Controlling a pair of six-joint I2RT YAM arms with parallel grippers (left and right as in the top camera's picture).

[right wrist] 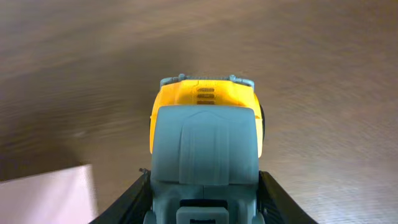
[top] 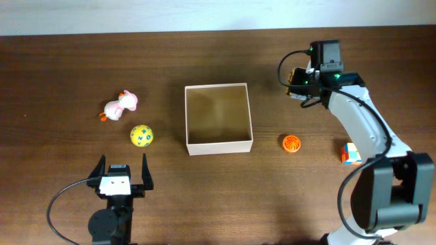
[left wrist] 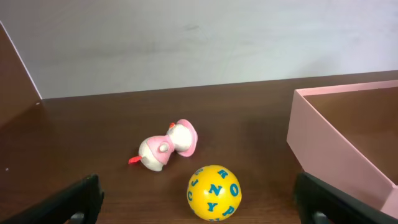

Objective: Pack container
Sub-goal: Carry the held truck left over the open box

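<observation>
Container (top: 220, 145): sitting empty mid-desk, nothing packed. Right claw (top: 297, 80): gripping yellow toy (right wrist: 205, 106) toward far-right corner. Left claw (top: 123, 162): hanging open, front-left edge.

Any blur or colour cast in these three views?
Right wrist: the table is smeared, probably motion blur, while the yellow toy truck is sharp. Left wrist: sharp, but the container wall reads pink, whereas it looks white from overhead. Overhead: even light, no glare, only a soft shadow inside the container.
</observation>
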